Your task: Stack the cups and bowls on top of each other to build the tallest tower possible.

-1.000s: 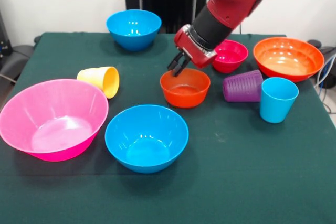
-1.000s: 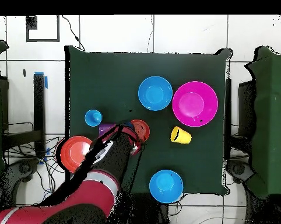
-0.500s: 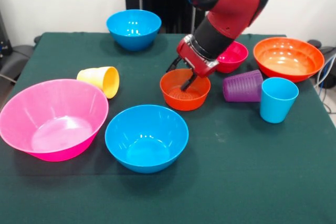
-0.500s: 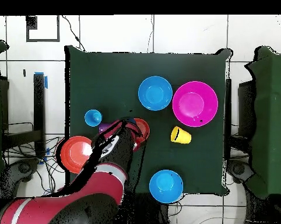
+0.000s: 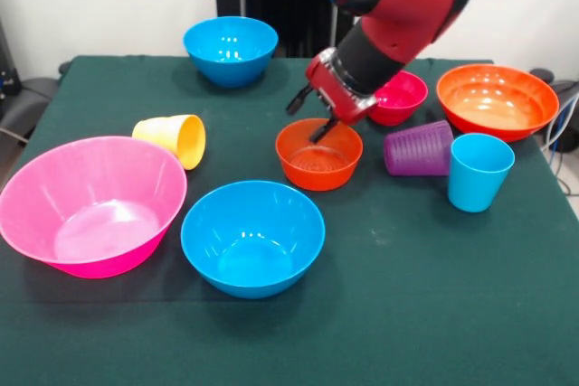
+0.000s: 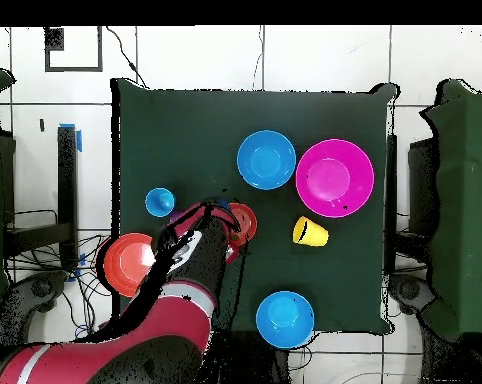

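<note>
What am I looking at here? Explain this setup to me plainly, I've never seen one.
It is a robot arm, red and black, working at a table covered in dark green cloth. One picture is taken from across the table, the other from straight above.

The gripper at the arm's end has two fingers, spread open, at the far rim of the small orange-red bowl. It holds nothing.

On the cloth lie a big pink bowl, two blue bowls, a wide orange bowl and a small magenta bowl. There are three cups: a light blue cup standing upright, a purple cup and a yellow cup both lying on their sides. Nothing is stacked yet.
</note>
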